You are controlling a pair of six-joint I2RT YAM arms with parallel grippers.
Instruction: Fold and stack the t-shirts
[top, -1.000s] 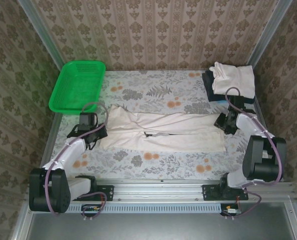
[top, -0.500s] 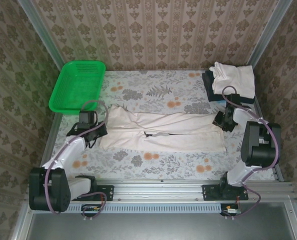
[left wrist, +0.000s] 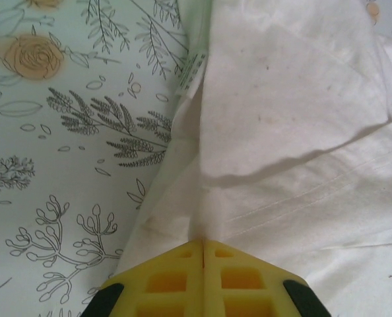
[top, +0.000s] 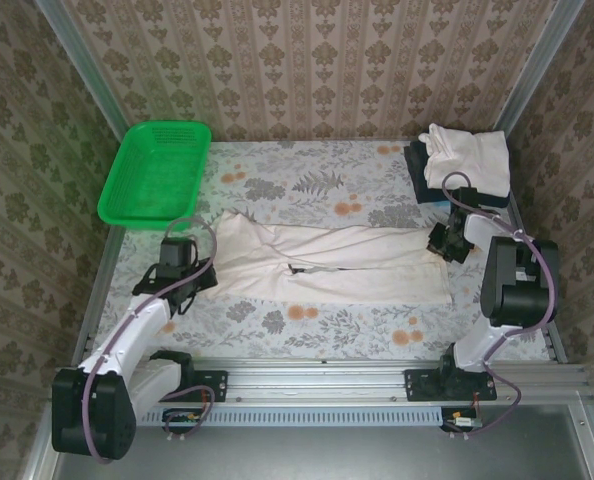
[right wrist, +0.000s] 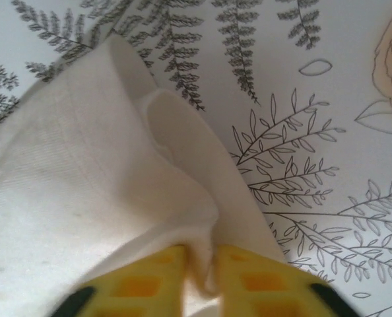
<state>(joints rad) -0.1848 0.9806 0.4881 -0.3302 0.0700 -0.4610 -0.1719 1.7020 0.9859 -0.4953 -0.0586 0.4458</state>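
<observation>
A cream-white t-shirt (top: 327, 262) lies spread lengthwise across the middle of the table. My left gripper (top: 199, 270) sits at its left end. In the left wrist view that gripper (left wrist: 203, 242) is shut, with a pinch of the shirt (left wrist: 288, 132) between the yellow fingers (left wrist: 163, 281). My right gripper (top: 440, 243) is at the shirt's right end. In the right wrist view that gripper (right wrist: 200, 257) is closing on a fold of the shirt's edge (right wrist: 103, 172). A folded cream t-shirt (top: 467, 158) rests on a dark navy one (top: 417, 165) at the back right.
A green mesh basket (top: 157, 170) stands at the back left, just beyond the left arm. The table (top: 307, 185) carries a floral cloth. Patterned walls close in on three sides. A small care label (left wrist: 193, 72) pokes out at the shirt's edge.
The right gripper's jaws are closing onto the shirt's right edge after shifting slightly left. The left arm has eased a little toward the near side, still pinching the cloth.
</observation>
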